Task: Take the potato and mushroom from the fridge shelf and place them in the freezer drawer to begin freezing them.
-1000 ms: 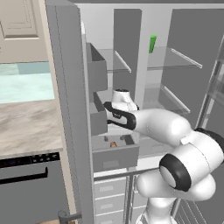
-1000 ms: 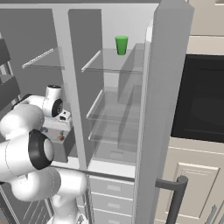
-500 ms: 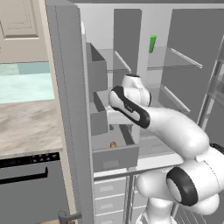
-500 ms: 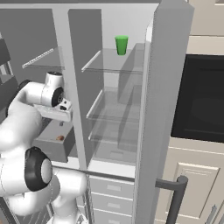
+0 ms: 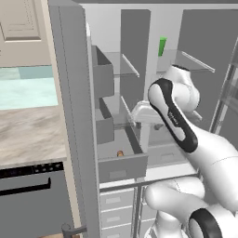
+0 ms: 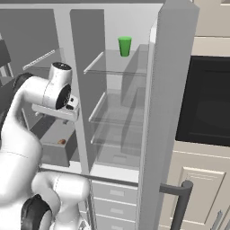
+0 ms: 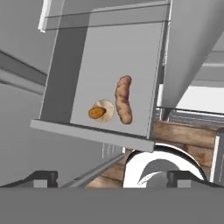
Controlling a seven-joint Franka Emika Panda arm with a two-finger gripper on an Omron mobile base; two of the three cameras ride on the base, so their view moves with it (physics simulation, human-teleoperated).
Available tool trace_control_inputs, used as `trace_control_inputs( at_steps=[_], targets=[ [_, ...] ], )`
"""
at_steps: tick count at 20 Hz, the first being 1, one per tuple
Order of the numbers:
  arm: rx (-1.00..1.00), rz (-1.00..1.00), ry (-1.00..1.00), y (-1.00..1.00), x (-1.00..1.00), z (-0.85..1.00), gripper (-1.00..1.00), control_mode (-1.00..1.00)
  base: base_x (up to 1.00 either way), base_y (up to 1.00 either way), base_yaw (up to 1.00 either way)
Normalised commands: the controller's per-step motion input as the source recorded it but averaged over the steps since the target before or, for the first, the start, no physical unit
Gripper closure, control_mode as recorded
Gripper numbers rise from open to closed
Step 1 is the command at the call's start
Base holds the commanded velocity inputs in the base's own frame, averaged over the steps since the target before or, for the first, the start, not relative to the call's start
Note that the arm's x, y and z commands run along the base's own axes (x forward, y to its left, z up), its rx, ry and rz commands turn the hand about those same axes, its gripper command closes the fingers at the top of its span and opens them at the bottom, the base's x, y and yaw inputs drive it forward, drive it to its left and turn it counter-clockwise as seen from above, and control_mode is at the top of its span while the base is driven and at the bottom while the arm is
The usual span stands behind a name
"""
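Grey freezer drawer (image 5: 122, 166) hangs pulled out in the left base view, with one small brown lump at about 6 o'clock inside it; compared with a second ago the arm has lifted up and away from the drawer, elbow now high by the fridge shelf (image 5: 124, 69). Right base view: same drawer (image 6: 51, 152) at 9 o'clock, one brown bit on its floor, one green cup (image 6: 125, 46) up at 12, and the hand sits higher than before. Hand view: one potato (image 7: 124, 106) and one mushroom (image 7: 101, 111) lie just beside each other in the drawer, mushroom at the potato's 9 o'clock, and the gripper (image 7: 111, 177) is spread wide, holding nothing.
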Motion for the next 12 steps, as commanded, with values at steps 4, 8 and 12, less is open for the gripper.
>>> trace_control_inputs(
  at_steps=[4,8,12],
  targets=[
    [0.08,0.0,-0.28,-0.45,-0.96,0.33,-1.0,-1.0,0.0,0.0,0.0],
    [0.0,0.0,-0.14,-0.08,-0.36,0.0,-1.0,-1.0,0.0,0.0,0.0],
    [0.0,0.0,0.0,0.0,0.0,0.0,-1.0,-1.0,0.0,0.0,0.0]
  ],
)
